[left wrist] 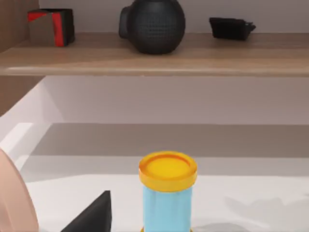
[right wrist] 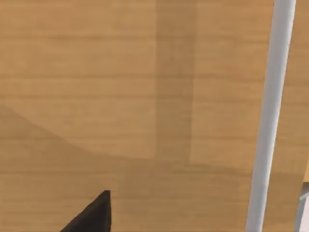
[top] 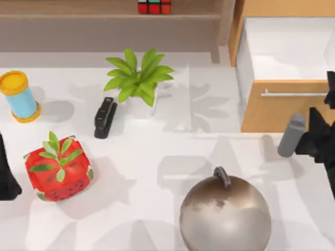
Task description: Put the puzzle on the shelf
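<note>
The puzzle (top: 154,6) sits on the shelf (top: 78,16) at the top centre. The left gripper (top: 6,172) and right gripper (top: 319,138) wait at the table edges; whether their fingers are open, I cannot tell.

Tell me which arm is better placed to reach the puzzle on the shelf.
Left, probably. The puzzle sits on the shelf slightly left of centre, and the left arm has its wrist view facing that shelf; the right arm faces the cabinet front.
</note>
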